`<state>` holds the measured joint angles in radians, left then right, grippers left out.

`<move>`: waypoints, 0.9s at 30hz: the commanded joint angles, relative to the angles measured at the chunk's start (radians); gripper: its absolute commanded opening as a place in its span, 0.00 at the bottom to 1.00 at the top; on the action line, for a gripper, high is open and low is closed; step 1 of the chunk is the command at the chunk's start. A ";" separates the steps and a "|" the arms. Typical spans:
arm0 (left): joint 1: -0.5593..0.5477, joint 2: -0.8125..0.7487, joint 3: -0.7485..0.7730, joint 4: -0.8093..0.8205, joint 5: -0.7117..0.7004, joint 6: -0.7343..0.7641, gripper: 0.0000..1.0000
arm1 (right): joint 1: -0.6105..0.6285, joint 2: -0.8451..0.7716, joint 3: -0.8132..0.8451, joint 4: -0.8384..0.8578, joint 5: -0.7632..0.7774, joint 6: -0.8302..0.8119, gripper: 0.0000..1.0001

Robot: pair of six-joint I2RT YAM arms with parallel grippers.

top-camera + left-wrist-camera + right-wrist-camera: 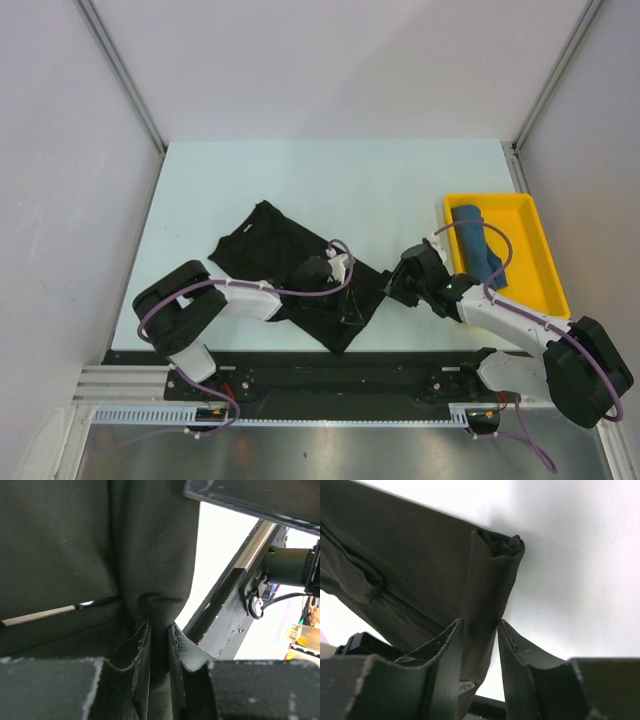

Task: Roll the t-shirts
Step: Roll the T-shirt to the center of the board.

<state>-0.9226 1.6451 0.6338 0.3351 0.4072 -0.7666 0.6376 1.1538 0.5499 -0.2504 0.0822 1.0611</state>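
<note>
Looking half done: teal tee (478, 240) rolled in tray (522, 240), black tee (270, 245) only started, left gripper clamped on near roll, right gripper still closing around it.

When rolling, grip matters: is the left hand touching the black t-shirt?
Touching. Left wrist view shows the left hand pinching a fold of the black t-shirt.

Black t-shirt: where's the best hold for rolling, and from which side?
Take the black t-shirt by its rolled edge, from the near side, one end effector at each end. Cloth bunches into a tube there; the left end effector pinches it, and the right end effector is still closing around it.
</note>
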 commanded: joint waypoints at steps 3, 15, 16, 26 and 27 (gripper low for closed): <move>0.022 0.016 0.009 -0.008 0.024 0.029 0.23 | 0.005 0.023 0.007 0.057 -0.013 0.034 0.31; 0.039 -0.014 0.009 -0.067 -0.025 0.061 0.33 | 0.007 0.067 0.013 0.069 -0.021 0.086 0.13; 0.039 -0.019 0.010 -0.079 -0.031 0.069 0.34 | 0.007 0.070 0.021 0.068 -0.018 0.097 0.10; 0.039 -0.031 0.020 -0.122 -0.062 0.099 0.33 | 0.016 0.127 0.108 0.022 0.002 0.109 0.15; 0.039 -0.036 0.020 -0.123 -0.065 0.099 0.31 | 0.017 0.124 0.110 0.025 0.005 0.109 0.18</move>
<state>-0.8894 1.6413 0.6369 0.2577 0.3733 -0.7063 0.6456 1.2778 0.6075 -0.2192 0.0532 1.1473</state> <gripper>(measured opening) 0.335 0.137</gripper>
